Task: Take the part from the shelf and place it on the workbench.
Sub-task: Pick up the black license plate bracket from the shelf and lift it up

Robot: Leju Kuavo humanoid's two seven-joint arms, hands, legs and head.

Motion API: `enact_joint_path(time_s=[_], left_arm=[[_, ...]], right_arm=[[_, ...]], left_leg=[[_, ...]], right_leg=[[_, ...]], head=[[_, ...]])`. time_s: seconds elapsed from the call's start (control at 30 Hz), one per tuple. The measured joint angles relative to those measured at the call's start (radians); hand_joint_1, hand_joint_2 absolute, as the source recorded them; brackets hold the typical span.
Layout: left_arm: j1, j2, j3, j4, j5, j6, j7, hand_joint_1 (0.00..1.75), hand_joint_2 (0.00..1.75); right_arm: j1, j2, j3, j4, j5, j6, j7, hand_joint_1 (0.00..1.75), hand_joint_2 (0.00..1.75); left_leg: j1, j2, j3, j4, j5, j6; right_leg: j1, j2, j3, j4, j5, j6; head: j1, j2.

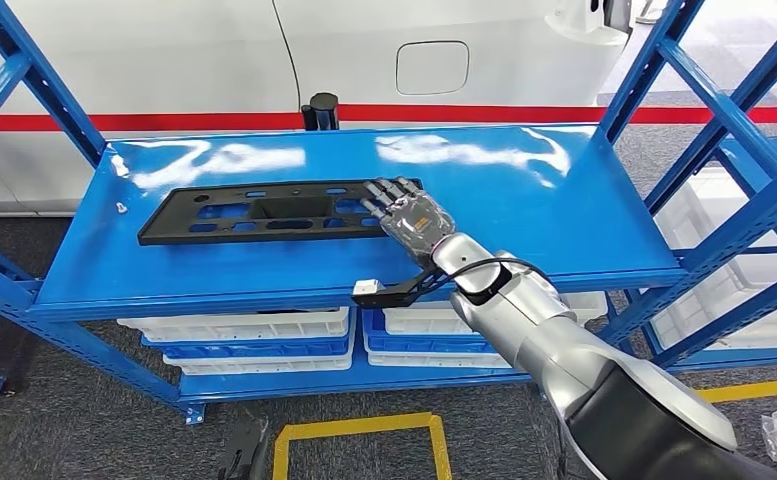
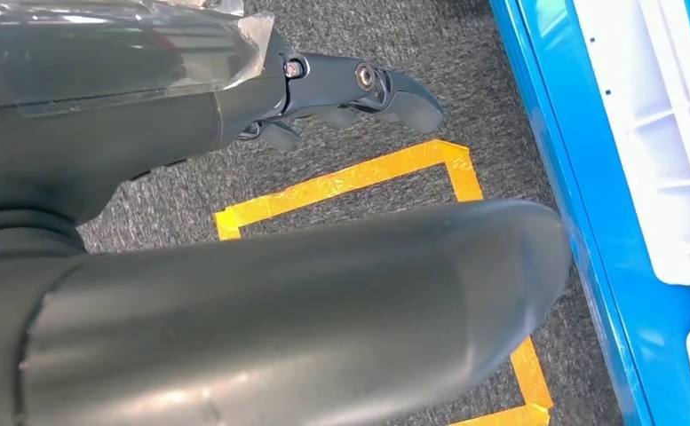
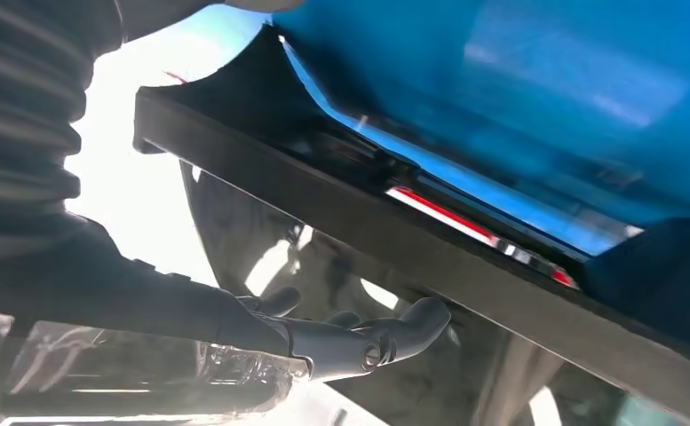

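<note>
Long flat black part (image 1: 264,212) with cut-out slots, lying flat on the blue shelf (image 1: 524,215), left of centre, long side running left-right, right end under the right hand (image 1: 409,215).

no text, label, brand, number or sign can be read in any of the views.
</note>
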Motion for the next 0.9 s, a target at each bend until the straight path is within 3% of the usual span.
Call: enact_joint_path(time_s=[0.53, 0.73, 0.9], left_arm=[[0.0, -0.005, -0.042, 0.0, -0.051, -0.012, 0.018, 0.0, 0.0], [0.0, -0.006, -0.053, 0.001, -0.066, -0.012, 0.021, 0.0, 0.0], [0.005, -0.005, -0.059, 0.004, -0.07, -0.012, 0.022, 0.0, 0.0]], right_arm=[[0.007, 0.055, 0.006, 0.024, 0.078, -0.057, -0.017, 0.0, 1.75], [0.004, 0.047, -0.004, 0.038, 0.124, -0.108, 0.039, 0.0, 1.75], [-0.017, 0.009, -0.037, 0.047, 0.15, -0.139, 0.085, 0.0, 1.75]], left_leg=[[0.0, 0.0, 0.0, 0.0, 0.0, 0.0], [0.0, 0.0, 0.0, 0.0, 0.0, 0.0], [0.0, 0.0, 0.0, 0.0, 0.0, 0.0]], right_leg=[[0.0, 0.0, 0.0, 0.0, 0.0, 0.0], [0.0, 0.0, 0.0, 0.0, 0.0, 0.0], [0.0, 0.0, 0.0, 0.0, 0.0, 0.0]], head=[[0.0, 0.0], [0.0, 0.0], [0.0, 0.0]])
